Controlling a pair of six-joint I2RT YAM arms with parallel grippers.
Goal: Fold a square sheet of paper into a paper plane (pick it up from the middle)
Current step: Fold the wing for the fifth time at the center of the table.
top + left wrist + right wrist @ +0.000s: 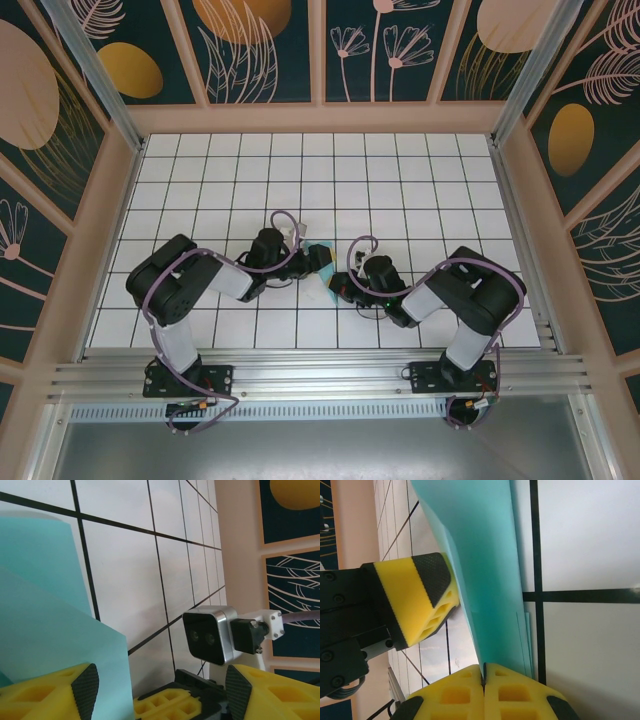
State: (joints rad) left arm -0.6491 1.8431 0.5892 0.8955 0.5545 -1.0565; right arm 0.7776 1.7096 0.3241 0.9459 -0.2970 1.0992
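The right gripper pinches the thin light cyan sheet of paper to hold it up. The left gripper is wide open beside it, maybe to press a fold.

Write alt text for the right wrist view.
The right gripper, shut at the frame's bottom, pinches a folded light cyan sheet of paper. A black-padded finger of the left gripper sits close beside it, over the white gridded table.
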